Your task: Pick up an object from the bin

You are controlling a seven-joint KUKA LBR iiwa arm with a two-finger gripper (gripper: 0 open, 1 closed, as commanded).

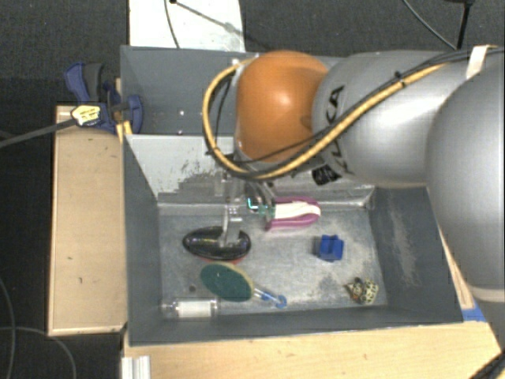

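The grey arm (410, 117) with its orange cover (276, 105) reaches into the bin (144, 243), and the jaws hang low over the bin's floor, not far from its back wall. Under them, and a little to their left, lies a black glossy oval thing (213, 244) with a red line on its edge. The tip of the jaws stands over its right part. I cannot tell whether the jaws are spread or pressed together, or whether they touch it.

Just right of the jaws lies a pink and white thing (293, 213). Further right, a little toward the front, is a small blue block (329, 248). In front of the jaws, past the black thing, lies a dark green oval brush (227, 283) with a blue handle, and a white tube (194, 309) lies by the front wall. A small speckled thing (362, 291) lies well apart, to the right front.
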